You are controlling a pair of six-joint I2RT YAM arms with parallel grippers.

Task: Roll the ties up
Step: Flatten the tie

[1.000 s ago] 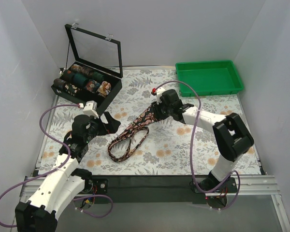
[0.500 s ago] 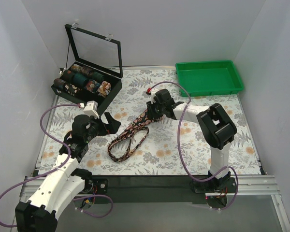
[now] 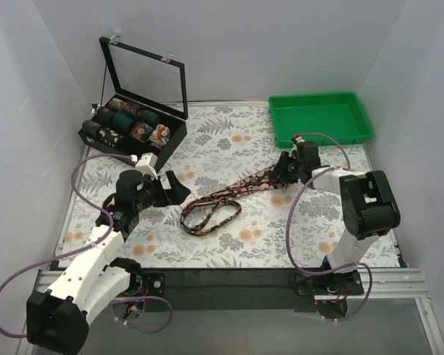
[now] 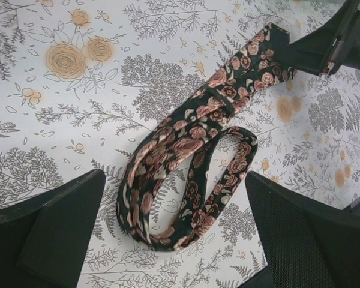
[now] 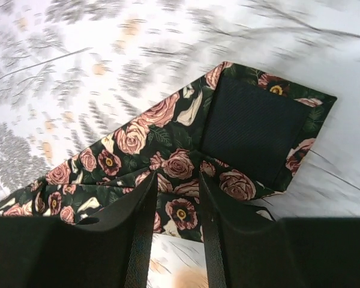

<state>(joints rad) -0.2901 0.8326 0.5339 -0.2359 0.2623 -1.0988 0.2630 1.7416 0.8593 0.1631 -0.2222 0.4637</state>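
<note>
A dark tie (image 3: 229, 198) with pink roses lies on the floral table cover, its wide end at the right and its narrow end looped at the left. My right gripper (image 3: 285, 171) is part open, its fingertips down on the tie's wide end (image 5: 186, 174), lining side up. My left gripper (image 3: 172, 187) is open and empty, just left of the loop (image 4: 186, 180), which lies between its fingers in the left wrist view. Several rolled ties (image 3: 126, 122) sit in the black box.
A black box (image 3: 174, 133) with a raised clear lid stands at the back left. An empty green tray (image 3: 322, 118) stands at the back right, just behind my right gripper.
My right gripper has dragged the tie's wide end to the right, stretching the tie out and pulling the loop rightward. My left gripper has shifted slightly right.
</note>
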